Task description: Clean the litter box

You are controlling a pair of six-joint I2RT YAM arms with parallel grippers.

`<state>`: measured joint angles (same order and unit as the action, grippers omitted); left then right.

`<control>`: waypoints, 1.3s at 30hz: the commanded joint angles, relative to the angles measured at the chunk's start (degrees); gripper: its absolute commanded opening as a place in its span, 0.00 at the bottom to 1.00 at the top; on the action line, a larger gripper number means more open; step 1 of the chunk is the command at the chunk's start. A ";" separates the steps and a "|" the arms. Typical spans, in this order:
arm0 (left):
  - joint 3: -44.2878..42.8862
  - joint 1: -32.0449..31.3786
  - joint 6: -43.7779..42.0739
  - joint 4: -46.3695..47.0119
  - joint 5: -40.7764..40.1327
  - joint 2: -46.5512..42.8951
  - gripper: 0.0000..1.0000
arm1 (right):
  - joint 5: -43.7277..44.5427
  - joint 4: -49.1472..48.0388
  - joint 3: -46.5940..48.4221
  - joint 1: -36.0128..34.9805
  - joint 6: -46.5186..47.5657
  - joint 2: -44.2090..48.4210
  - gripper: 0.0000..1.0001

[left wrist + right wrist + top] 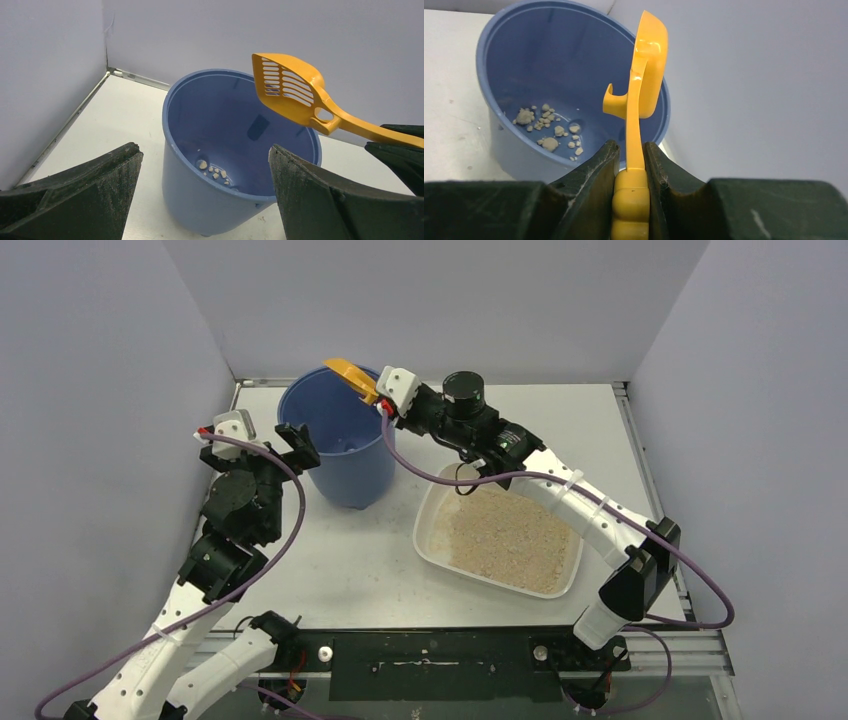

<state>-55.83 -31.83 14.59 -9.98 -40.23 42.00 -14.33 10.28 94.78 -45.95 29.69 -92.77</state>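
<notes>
Right tool [630,150] clamps the scoop [646,75] above the bucket [335,455] by the tabletop's [340,560] far-left corner; left tool [202,150] open beside it.

The bucket [335,445] stood on the table [340,565] toward my 11 o'clock, with clumps [546,127] lying in its bottom. The litter box [428,525] sat near the bucket's 4 o'clock. My left gripper [296,444] hung at its 9 o'clock. My right gripper [380,400], at its 1 o'clock, held the scoop [352,375] over the rim.
</notes>
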 commanded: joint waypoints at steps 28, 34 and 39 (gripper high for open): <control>-0.60 0.37 0.20 2.75 9.04 1.55 0.97 | 19.74 1.19 -13.50 -1.95 -25.61 26.92 0.00; -1.21 0.37 1.90 2.65 16.81 3.64 0.97 | 26.19 16.03 -14.53 -1.72 -35.35 32.41 0.00; -2.72 0.33 4.11 0.66 23.56 6.22 0.97 | 28.47 27.27 -17.31 -1.11 -43.67 35.67 0.00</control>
<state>-55.64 -31.77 16.43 -9.96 -24.10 46.74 10.13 26.37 79.70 -47.57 -4.93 -59.09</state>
